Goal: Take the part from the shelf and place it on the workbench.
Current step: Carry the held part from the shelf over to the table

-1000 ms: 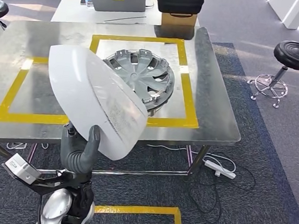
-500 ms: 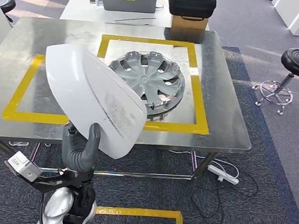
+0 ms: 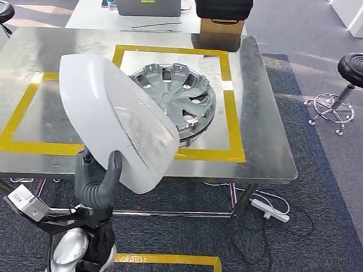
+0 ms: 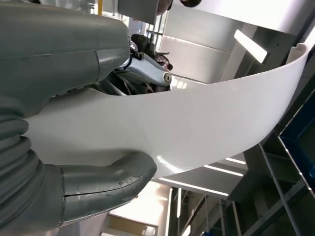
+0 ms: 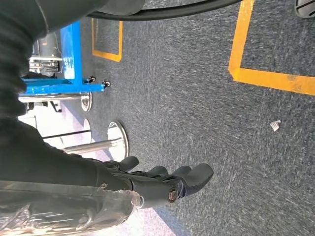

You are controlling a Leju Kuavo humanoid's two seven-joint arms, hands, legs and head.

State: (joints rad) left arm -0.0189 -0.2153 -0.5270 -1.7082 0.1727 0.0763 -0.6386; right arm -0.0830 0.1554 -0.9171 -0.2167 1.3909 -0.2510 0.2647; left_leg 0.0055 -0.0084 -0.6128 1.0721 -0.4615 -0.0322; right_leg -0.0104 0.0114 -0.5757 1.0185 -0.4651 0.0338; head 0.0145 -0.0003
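White, the curved part [image 3: 116,121] is gripped between thumb and fingers of the left hand [image 3: 96,182], held before the workbench [image 3: 265,143] near edge. Since a moment ago the view shifted but the grip did not, so placing remains. The right hand [image 5: 163,182] hangs with fingers loosely apart, holding nothing.

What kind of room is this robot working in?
Probably a workshop or test lab: a metal workbench marked with yellow tape, a car wheel cover on it, a white car body part in the left hand.

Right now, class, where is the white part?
In the head view the white part is held up by the left hand, at the left near edge of the workbench, in front of the hubcap.
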